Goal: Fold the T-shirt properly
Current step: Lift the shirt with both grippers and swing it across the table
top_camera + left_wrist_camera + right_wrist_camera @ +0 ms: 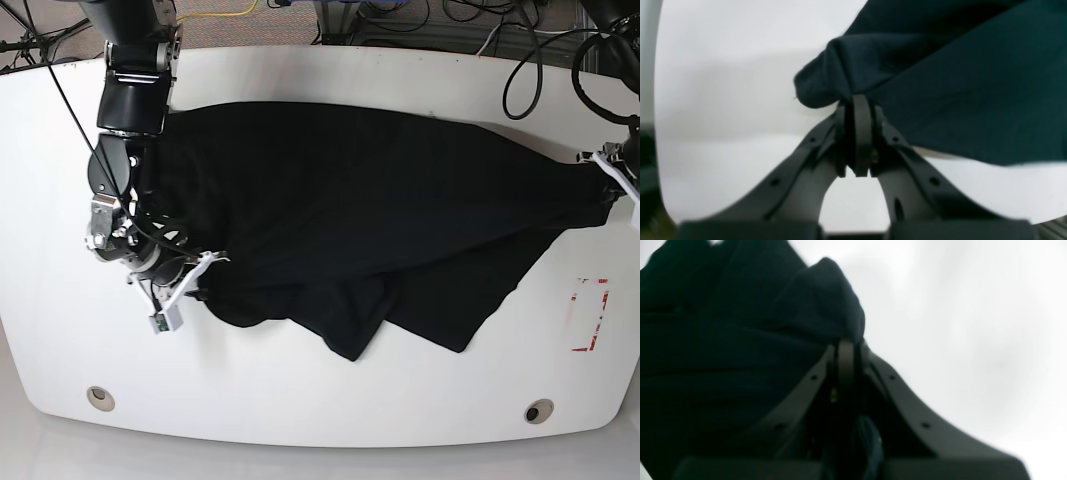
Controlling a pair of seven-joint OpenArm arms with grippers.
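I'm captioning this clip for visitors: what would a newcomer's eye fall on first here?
The big black T-shirt, rumpled and stretched across the middle of the white table. Next, the two arms at its ends: the right gripper shut on cloth at the base view's left, the left gripper shut on cloth at its right edge. A red mark lies on the table nearby.

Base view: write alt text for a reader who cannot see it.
A black T-shirt lies stretched across a white table, each end pinched by a robot arm. The right gripper grips the rumpled end; the left gripper grips the tapered end.
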